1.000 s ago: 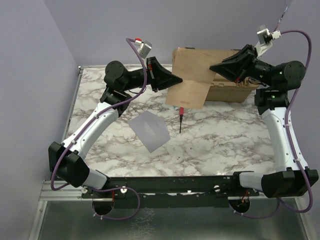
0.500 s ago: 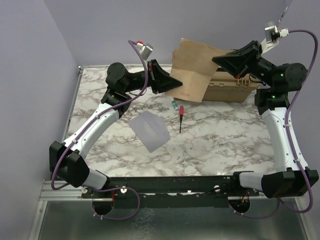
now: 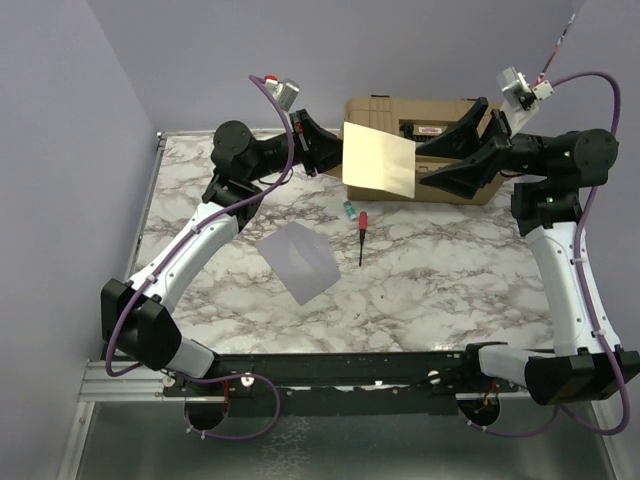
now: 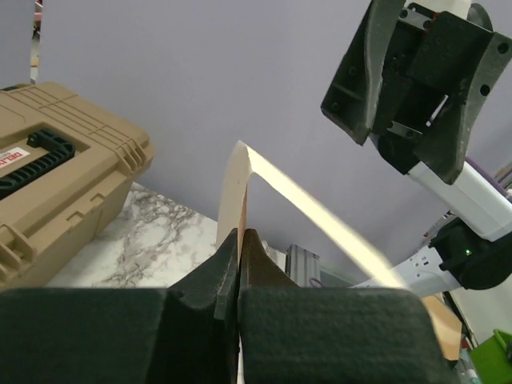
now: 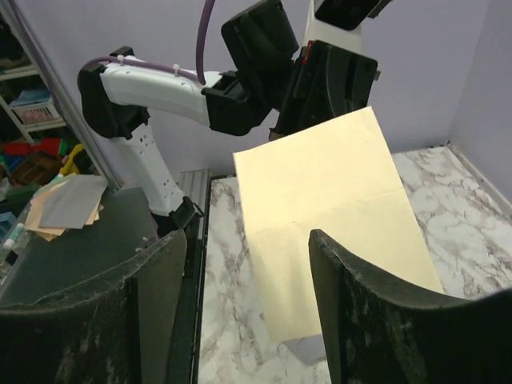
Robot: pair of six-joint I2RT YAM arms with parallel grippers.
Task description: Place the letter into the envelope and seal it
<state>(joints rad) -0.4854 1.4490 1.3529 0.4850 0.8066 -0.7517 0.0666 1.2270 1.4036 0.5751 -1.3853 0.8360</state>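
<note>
Since half a second ago the right gripper [image 3: 422,167] has let go of the thin light-tan paper letter [image 3: 380,160]. Its jaws are spread wide just right of the sheet, possibly still brushing its edge. The left gripper [image 3: 342,155] pinches the letter's left edge, holding it aloft in front of the big tan hard plastic case [image 3: 400,108]. The flat grey paper envelope [image 3: 295,262] lies on the marble table [image 3: 450,270], near-left of the case.

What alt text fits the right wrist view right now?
A tan letter hangs in the air, pinched at its upper edge by the left gripper. The right gripper is open, its fingers framing the sheet's lower part without visibly touching it. A marble table lies below.
</note>
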